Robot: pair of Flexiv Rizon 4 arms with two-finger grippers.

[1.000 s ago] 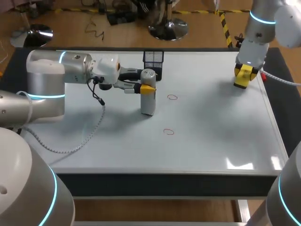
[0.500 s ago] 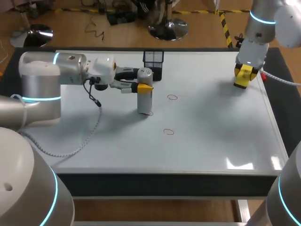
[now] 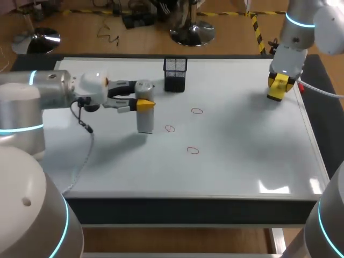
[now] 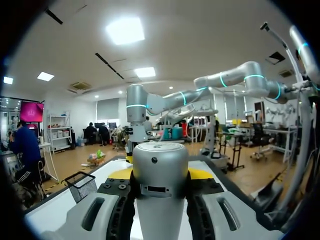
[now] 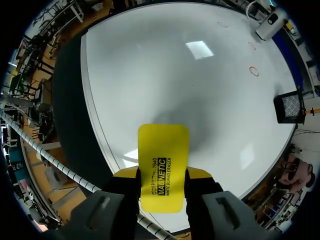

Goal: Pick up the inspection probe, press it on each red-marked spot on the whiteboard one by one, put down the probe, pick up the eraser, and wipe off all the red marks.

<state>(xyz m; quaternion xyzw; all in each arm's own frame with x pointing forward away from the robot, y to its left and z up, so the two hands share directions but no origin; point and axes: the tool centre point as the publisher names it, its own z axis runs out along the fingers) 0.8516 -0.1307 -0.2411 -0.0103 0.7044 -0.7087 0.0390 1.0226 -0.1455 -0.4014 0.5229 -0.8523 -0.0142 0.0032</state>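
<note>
A grey upright inspection probe [image 3: 145, 121] is held above the left-middle of the whiteboard [image 3: 247, 156], with my left gripper [image 3: 144, 104] shut on its upper part. In the left wrist view the probe [image 4: 160, 200] fills the gap between the yellow-tipped fingers [image 4: 121, 174]. Three red marks show: one [image 3: 170, 129] just right of the probe's foot, one [image 3: 196, 111] farther back and one [image 3: 193, 150] nearer the front. At the far right my right gripper [image 3: 278, 87] is shut on the yellow eraser [image 5: 163, 160], held above the board; the red marks [image 5: 254, 71] lie far ahead of it.
A black mesh basket [image 3: 175, 74] stands at the board's back edge, behind and right of the probe, and appears beside the left gripper as the basket [image 4: 82, 184]. The board's dark frame [image 3: 188, 205] runs along the front.
My left arm has carried the probe leftward across the board, uncovering the red mark it stood on. The right arm and eraser have not moved.
</note>
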